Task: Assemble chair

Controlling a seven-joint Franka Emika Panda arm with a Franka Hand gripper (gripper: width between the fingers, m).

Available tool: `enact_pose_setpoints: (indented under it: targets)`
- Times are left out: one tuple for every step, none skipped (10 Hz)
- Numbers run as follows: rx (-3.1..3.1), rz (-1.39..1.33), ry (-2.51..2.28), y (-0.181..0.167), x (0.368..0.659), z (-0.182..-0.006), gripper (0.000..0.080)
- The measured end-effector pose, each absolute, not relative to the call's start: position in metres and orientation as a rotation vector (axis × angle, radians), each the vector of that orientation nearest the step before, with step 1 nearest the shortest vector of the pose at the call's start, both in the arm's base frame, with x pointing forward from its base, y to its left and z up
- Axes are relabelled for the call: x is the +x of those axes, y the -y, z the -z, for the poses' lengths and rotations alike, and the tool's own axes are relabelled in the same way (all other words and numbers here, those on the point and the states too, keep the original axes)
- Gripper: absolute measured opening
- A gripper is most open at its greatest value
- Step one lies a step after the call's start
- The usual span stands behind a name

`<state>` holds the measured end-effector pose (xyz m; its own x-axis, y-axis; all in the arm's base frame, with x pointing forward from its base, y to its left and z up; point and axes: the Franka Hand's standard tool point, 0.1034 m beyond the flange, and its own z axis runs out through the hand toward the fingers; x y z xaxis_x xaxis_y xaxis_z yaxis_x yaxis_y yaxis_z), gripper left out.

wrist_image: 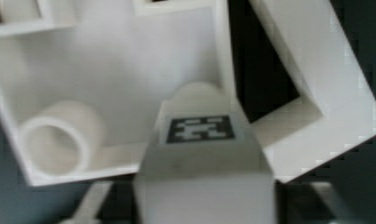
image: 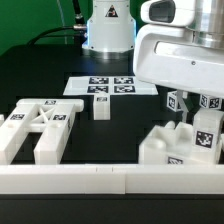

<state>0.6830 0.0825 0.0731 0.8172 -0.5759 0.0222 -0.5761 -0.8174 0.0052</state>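
Gripper (wrist_image: 203,188): pinching the white tagged plastic bar leg (wrist_image: 204,128)
Leg position: runs lengthwise out from between the fingers
White plastic seat block with a round hole (wrist_image: 69,100): just beyond the leg

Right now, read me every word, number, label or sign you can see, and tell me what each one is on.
No words or numbers can be read.
On the robot base: a triangular sign, too blurred to read.
On the marker board: square black-and-white tags, patterns only.
On the slotted back frame and the other chair parts: similar pattern tags, no letters, one seen close in the wrist view.
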Motion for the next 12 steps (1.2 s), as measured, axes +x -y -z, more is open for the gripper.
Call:
enact_pose_setpoints:
  targets:
    - [2.983,-0.031,0.946,-0.083,0.683,-0.073,0.0601]
    - [2.983,-0.030,0.945,-0.083,0.683,-0.073,0.0601]
    - [2.984,-0.031,0.943,-0.083,0.683,-0.073,0.0643]
    - [3.010,-0.038,0.867,-0.083,0.679,-0.076,0.0643]
    - [3.037,-0.033,0.780,-0.082,0.669,-0.086,0.0648]
    - [3.055,-0.045,0.730,-0.077,0.656,-0.097,0.0648]
    - [3.053,-0.037,0.740,-0.073,0.644,-0.099,0.0649]
    - [3.052,-0.033,0.737,-0.074,0.645,-0.096,0.0649]
    - [3.052,-0.035,0.737,-0.074,0.646,-0.096,0.0649]
    - [3.052,-0.035,0.737,-0.074,0.646,-0.096,0.0649]
    - [3.052,-0.033,0.736,-0.074,0.646,-0.095,0.0649]
    - [3.052,-0.033,0.736,-0.074,0.646,-0.095,0.0649]
